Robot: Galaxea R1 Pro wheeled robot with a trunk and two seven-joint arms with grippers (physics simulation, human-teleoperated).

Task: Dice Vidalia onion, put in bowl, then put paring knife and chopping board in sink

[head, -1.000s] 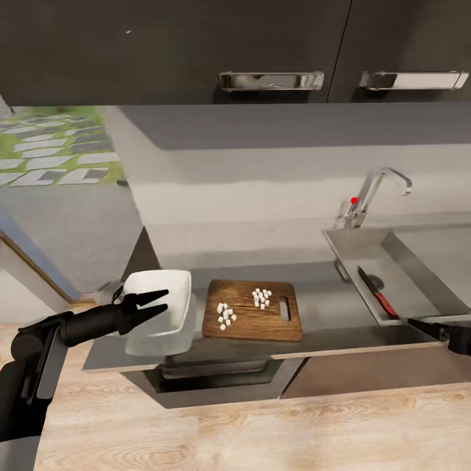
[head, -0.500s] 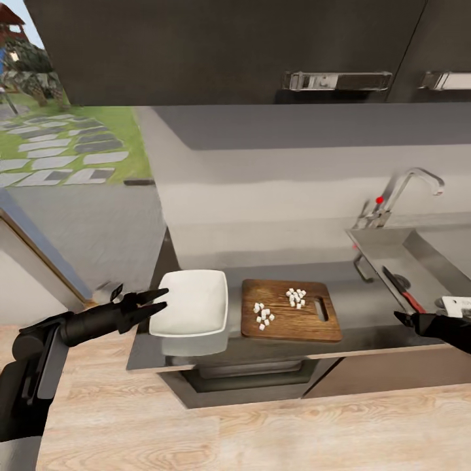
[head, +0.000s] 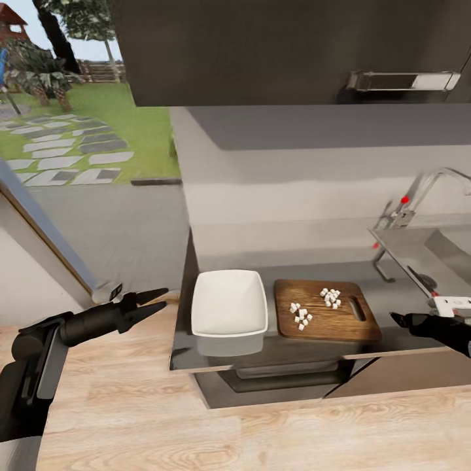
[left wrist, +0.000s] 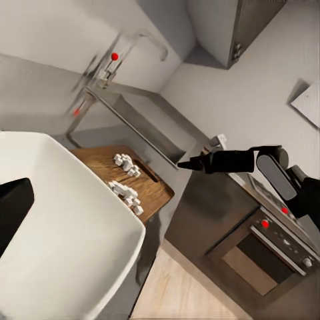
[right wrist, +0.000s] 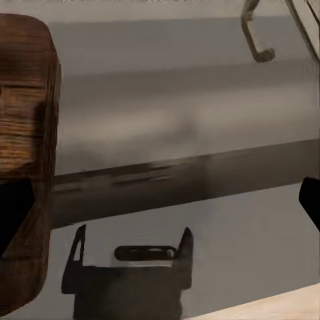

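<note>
The white bowl (head: pixel 229 311) stands on the dark countertop (head: pixel 288 271), with the brown chopping board (head: pixel 327 313) just to its right. Two small heaps of white diced onion (head: pixel 301 317) lie on the board. At the far right is the steel sink (head: pixel 409 245), where the paring knife's dark blade (head: pixel 420 277) shows. My left gripper (head: pixel 157 299) hangs open and holds nothing, left of the bowl and off the counter's end. My right gripper (head: pixel 394 318) is open near the counter's front edge, right of the board. The left wrist view looks over the bowl (left wrist: pixel 60 220) toward the board (left wrist: pixel 143 180).
A curved chrome tap (head: pixel 435 186) with a red knob (head: pixel 405 199) rises behind the sink. Dark upper cabinets (head: pixel 294 46) hang above the counter. An oven (left wrist: pixel 267 257) sits under the worktop. A window onto a garden (head: pixel 78 131) is at the left, and wood floor (head: pixel 196 432) lies below.
The whole view has swung left, so counter, bowl, board and sink sit further right in the picture. My left gripper, earlier over the bowl, now stands left of it.
</note>
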